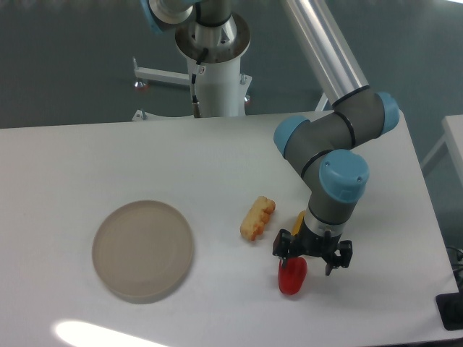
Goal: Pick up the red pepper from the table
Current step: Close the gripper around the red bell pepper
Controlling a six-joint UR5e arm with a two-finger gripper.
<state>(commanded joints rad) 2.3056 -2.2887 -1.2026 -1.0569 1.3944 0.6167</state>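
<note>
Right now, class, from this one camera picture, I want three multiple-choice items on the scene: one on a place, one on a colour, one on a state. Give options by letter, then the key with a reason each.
1. Where does the round beige plate lie?
A. left part of the white tabletop
B. under the arm
C. on the floor

2. What colour is the glossy pepper toy below the gripper?
A. blue
B. red
C. white

3. How do the jaws stand?
A. gripping the plate
B. shut on the corn-like piece
C. spread, above the red pepper

Key: 1 A, the plate sits well left of everything else. 2 B, its body is plainly red. 3 C, the two tips are apart over the pepper's top, while the orange-yellow corn-like piece lies apart.
</note>
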